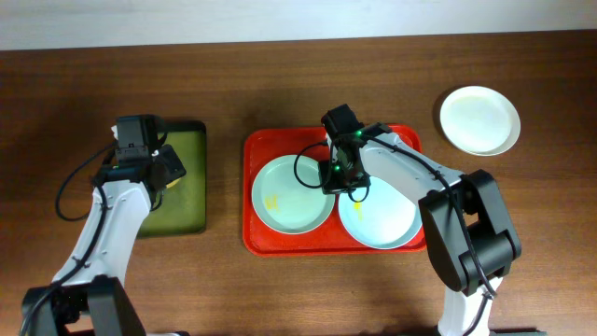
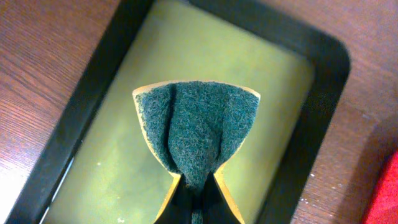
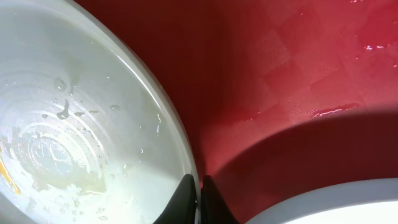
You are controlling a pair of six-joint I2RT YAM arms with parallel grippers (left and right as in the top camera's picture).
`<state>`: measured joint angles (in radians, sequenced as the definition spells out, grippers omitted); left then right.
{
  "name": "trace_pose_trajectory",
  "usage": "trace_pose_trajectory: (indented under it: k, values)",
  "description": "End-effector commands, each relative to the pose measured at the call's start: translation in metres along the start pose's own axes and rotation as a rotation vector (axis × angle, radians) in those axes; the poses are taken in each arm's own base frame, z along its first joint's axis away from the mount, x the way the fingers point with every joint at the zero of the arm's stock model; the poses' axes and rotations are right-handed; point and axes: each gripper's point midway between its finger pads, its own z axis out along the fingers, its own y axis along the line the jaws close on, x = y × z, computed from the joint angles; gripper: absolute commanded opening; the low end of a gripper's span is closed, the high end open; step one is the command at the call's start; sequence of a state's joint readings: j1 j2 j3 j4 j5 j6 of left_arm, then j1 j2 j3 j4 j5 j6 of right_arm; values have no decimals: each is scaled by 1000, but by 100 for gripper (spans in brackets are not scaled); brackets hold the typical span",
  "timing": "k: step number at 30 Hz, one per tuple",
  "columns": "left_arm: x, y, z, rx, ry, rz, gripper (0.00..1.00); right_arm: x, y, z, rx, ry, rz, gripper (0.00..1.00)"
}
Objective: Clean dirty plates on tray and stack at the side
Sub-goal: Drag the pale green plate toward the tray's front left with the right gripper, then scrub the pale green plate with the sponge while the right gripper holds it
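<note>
The red tray (image 1: 280,142) holds two plates. The pale green plate (image 1: 284,198) lies on the left with a yellow smear, and the pale blue plate (image 1: 384,220) lies on the right. The white plate (image 1: 479,119) lies on the table at the far right, off the tray. My right gripper (image 1: 334,179) is shut on the right rim of the pale green plate (image 3: 81,112), its fingertips (image 3: 199,186) pinching the edge over the red tray floor (image 3: 280,74). My left gripper (image 2: 198,190) is shut on a dark green sponge (image 2: 196,124).
The sponge hangs over the black-rimmed olive-green tray (image 2: 93,168), which sits left of the red tray (image 1: 188,207). The pale blue plate's rim (image 3: 348,199) lies close to my right fingers. Brown wooden table (image 1: 75,75) lies all around.
</note>
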<state>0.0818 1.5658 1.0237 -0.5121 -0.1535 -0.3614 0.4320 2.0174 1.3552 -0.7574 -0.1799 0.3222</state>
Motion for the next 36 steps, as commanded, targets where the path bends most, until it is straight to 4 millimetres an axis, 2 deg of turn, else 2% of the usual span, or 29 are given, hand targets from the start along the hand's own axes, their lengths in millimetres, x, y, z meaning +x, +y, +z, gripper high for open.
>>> trace_pose_trajectory:
  k: [1,4,7,14,17,20,23,26,28,32,34,36]
  values:
    - [-10,0,-12,7,-17,14,0,-1,-10,-2,57,-23,18,4]
    - [-34,-17,-57,117,-82,4,0,-1,-10,-2,56,-24,18,4]
    - [-34,-40,-85,258,-99,15,0,-1,-10,-2,55,-25,24,4]
    - [41,-127,-111,504,95,220,0,-3,-8,-2,48,-33,23,4]
    - [65,-156,-122,494,97,256,0,-3,-8,-2,48,-33,23,4]
    - [78,-173,-124,469,77,260,0,-3,-8,-2,48,-34,23,4]
    - [95,-197,-115,459,63,264,0,-3,-8,-2,48,-33,23,4]
    - [118,-231,-91,476,73,314,0,-3,-8,-2,49,-33,23,4]
    - [136,-246,-71,469,95,346,0,-3,-8,-2,49,-33,23,4]
    - [160,-244,-33,395,153,367,0,-4,-9,-2,49,-34,26,4]
    - [163,-238,-23,352,157,371,0,-4,-9,-2,49,-35,26,4]
    - [161,-237,-20,344,155,367,0,-5,-9,-2,48,-36,26,4]
